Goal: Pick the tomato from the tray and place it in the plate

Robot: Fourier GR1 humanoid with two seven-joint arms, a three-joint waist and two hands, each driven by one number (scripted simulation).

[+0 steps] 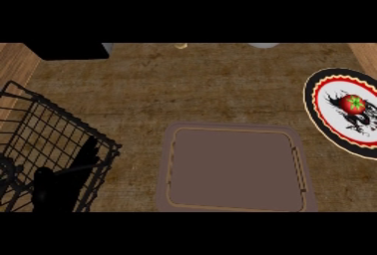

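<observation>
No words, numbers, brands or signs to read anywhere; only black swirls and a zigzag border on the plate [310,97], no letters.

At my left stands a black wire basket [66,117] with square-mesh walls, set on the mottled brown stone surface [184,84]. Light wooden strips [15,64] border that surface on both sides. Along its far edge I see a black box [70,50], a small cream-coloured object [181,46] and a pale grey rounded thing [264,46], cut off by the view.

One tomato [355,103], one plate [319,90], one tray [236,172], one wire basket [66,115], one left hand [63,189].
</observation>
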